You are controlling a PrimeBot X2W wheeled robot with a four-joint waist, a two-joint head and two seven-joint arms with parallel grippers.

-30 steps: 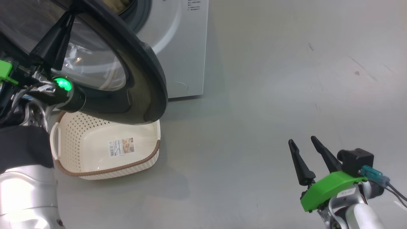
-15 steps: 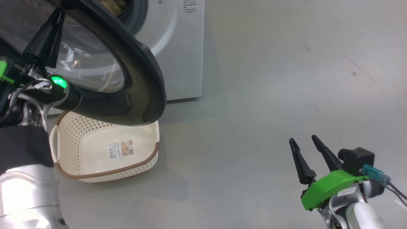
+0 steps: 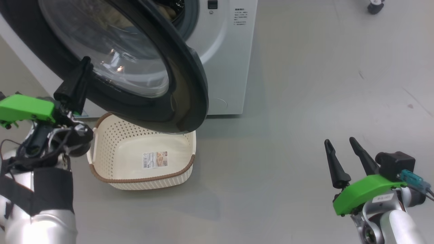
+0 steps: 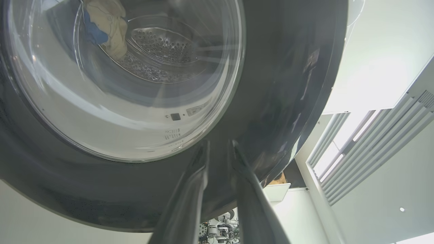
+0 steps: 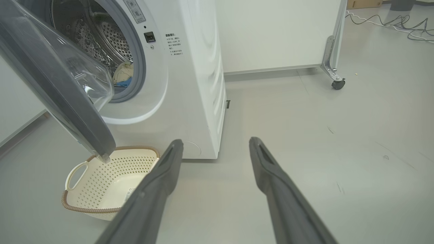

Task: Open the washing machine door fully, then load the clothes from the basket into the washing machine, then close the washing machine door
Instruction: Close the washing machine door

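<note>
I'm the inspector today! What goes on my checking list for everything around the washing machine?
Surface: bare grey floor.
Job's things: washing machine with its door partly open; clothes lie in the drum; basket under the door looks empty but for a label.
Clutter: nothing seen.
Hands: left hand slightly open, close to the door's black rim; right hand open and empty above the floor.
Cables: loose cables on the far floor.
Surroundings: white panel on a wheel behind the machine.
</note>
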